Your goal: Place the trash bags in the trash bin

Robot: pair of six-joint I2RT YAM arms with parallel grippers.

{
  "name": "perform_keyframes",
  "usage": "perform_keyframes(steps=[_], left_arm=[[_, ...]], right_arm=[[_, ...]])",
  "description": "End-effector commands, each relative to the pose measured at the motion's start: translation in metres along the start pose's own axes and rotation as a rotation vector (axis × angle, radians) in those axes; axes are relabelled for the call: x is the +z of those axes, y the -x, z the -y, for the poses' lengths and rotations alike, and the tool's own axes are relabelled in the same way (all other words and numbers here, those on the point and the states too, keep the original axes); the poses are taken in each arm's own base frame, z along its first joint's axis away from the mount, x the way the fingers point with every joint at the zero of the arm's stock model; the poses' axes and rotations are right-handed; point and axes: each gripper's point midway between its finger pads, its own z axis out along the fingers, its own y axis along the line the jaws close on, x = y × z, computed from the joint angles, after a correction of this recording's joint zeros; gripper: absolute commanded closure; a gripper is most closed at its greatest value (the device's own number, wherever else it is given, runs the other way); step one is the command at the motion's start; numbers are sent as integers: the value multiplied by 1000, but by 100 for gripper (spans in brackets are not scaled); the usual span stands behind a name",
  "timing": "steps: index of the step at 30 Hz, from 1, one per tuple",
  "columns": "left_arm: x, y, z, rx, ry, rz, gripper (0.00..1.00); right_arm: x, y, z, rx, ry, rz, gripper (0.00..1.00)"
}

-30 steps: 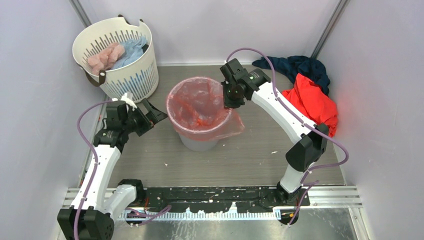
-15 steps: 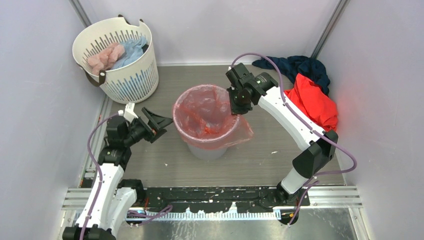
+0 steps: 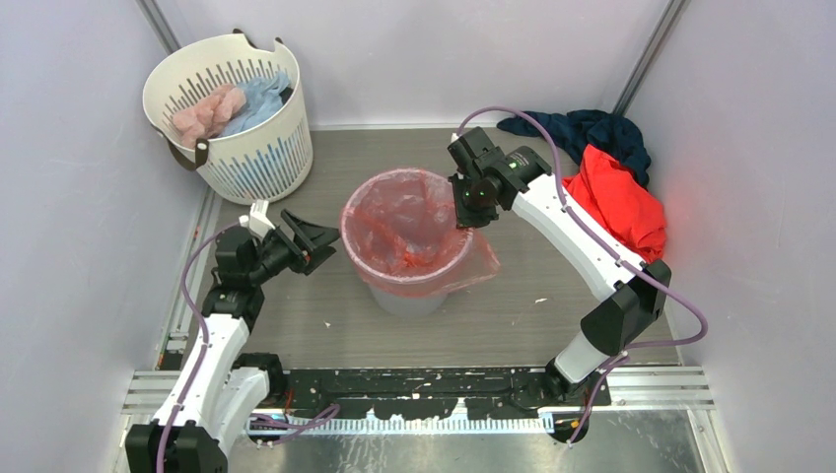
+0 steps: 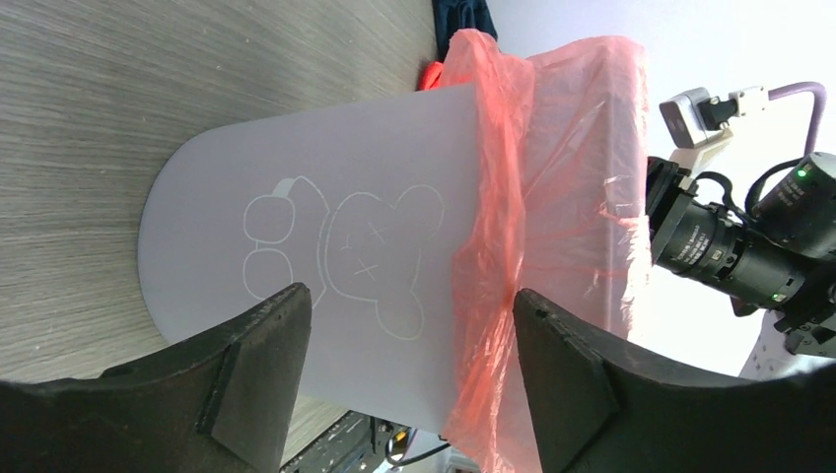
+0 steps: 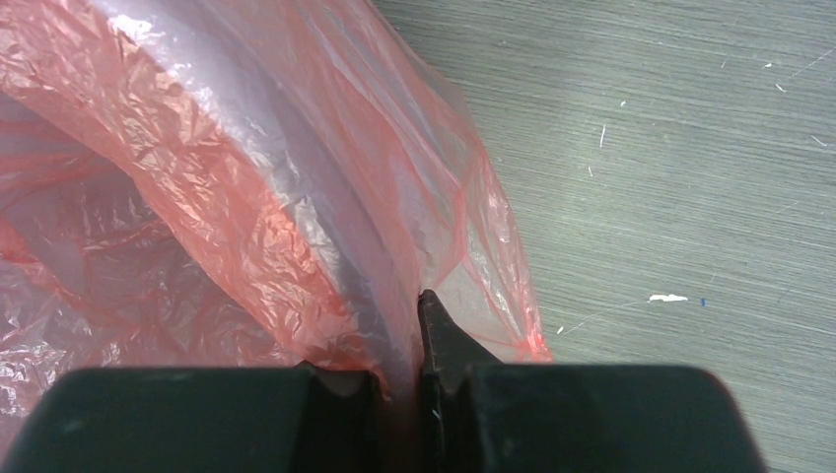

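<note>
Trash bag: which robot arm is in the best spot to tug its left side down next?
Probably left. The left gripper is open, empty, facing the left side of the trash bin, where the trash bag hangs. The right gripper is shut on its right edge.

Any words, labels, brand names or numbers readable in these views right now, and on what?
None: no word, number or brand name can be read in any view.
Besides small print on the right arm, too small to read, the only mark is a white outline drawing of a cartoon figure with crossed eyes, on the side of the trash bin; it bears no letters.
The trash bag shows no print.
</note>
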Motion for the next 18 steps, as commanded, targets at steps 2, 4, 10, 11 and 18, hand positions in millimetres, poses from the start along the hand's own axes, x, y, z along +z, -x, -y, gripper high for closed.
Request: perform_keyframes(steps=[2, 4, 10, 11, 18], left_arm=[[-1, 14, 37, 68, -125, 26, 28], [-1, 16, 42, 71, -133, 27, 30], [-1, 21, 55, 74, -153, 29, 34], [0, 22, 56, 76, -155, 29, 36], [9, 21, 57, 75, -161, 10, 44]], right_arm=[[-16, 14, -11, 2, 65, 70, 99], [-15, 14, -12, 3, 68, 71, 99], [-14, 16, -14, 13, 78, 76, 99], [-14, 16, -15, 14, 81, 76, 99], [-6, 14, -16, 22, 88, 74, 99]])
